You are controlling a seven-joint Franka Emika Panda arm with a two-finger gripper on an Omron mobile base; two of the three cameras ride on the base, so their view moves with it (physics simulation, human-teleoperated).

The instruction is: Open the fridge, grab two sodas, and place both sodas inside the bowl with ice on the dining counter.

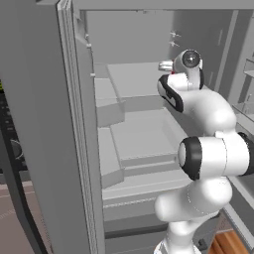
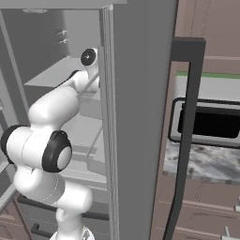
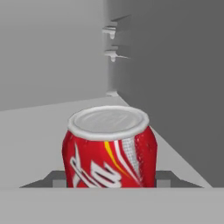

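Red soda (image 3: 109,151) between gripper (image 3: 109,179) fingertips — on fridge (image 1: 144,79) shelf.

The white arm (image 1: 208,149) reaches into the open fridge (image 1: 139,139), its wrist above an upper shelf (image 1: 134,82).

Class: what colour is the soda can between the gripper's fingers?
Red with white and yellow markings, pale top; soda can, hand view.

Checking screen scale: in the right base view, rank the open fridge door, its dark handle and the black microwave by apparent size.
1. fridge door, largest.
2 and 3. dark handle and black microwave: too alike to rank; the handle is nearer.
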